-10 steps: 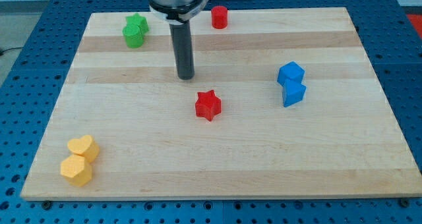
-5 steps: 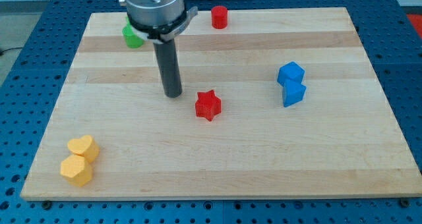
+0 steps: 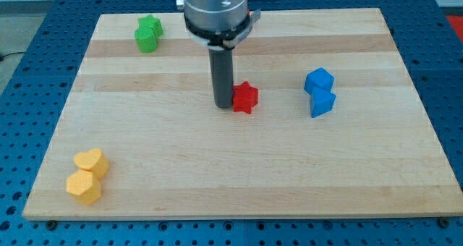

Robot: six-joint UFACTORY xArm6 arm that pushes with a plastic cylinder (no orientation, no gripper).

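Camera view shows my tip [image 3: 223, 105] standing on the wooden board [image 3: 239, 181] that lies on the blue perforated bench [image 3: 29, 72]. The tip is pressed against the left side of the red star block [image 3: 245, 97], touching it or as good as touching; no gap shows between them. There is no claw on this arm, only the straight dark rod, so nothing can be apart, together or clamped.

To the view's right of the star, well apart from it, sit two blue blocks [image 3: 320, 92], one just above the other and touching. At the view's top left are two green blocks [image 3: 147, 34], close together. At the bottom left lie a yellow heart-like block [image 3: 91, 161] and a yellow hexagonal block [image 3: 84, 187], touching. The wide upper part of the arm hides the board's top edge behind it, so I cannot tell what lies there.

As a judgement: contact on a star is poor. The rod meets either a point or a notch, and if the push line misses the block's middle, the star is likely to spin and slip off to one side of the tip. A push held toward the view's right could also carry the star into the blue pair and disturb both.
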